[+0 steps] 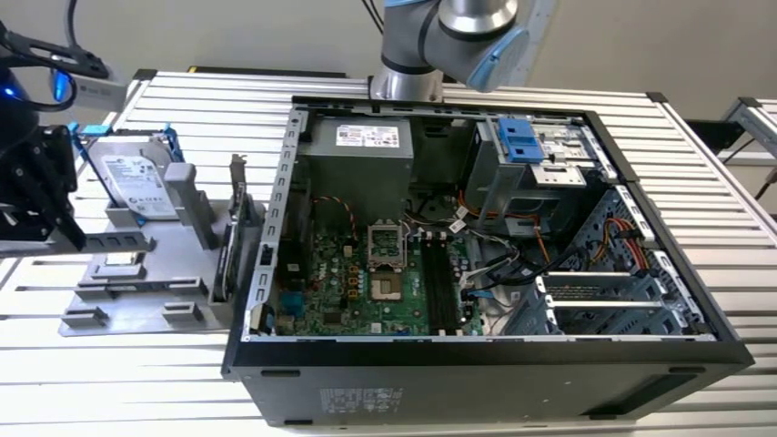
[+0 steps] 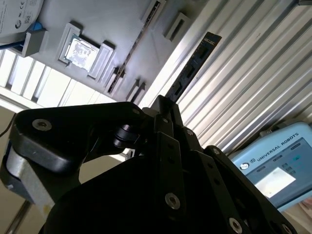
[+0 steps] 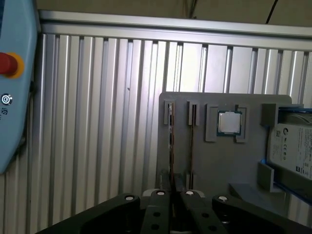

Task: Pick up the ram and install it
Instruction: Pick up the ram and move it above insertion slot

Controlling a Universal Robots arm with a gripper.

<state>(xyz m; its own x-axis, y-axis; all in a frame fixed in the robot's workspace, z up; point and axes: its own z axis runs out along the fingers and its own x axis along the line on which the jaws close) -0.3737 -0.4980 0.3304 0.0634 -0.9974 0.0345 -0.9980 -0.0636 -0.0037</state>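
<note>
At the fixture point(image 3: 214, 161), the ram point(image 2: 192, 67) was clamped edge-on in the closed gripper point(image 3: 171, 191), near the hard drive point(image 1: 127, 177) and the processor point(image 3: 229, 123).

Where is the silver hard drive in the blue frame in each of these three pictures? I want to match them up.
Exterior view: the hard drive stands tilted on the grey holder, at the exterior view's left, outside the case.
Second wrist view: its labelled corner, past the square chip.
First wrist view: hard drive, beside that chip.
Shared landmark: the grey holder.
</note>
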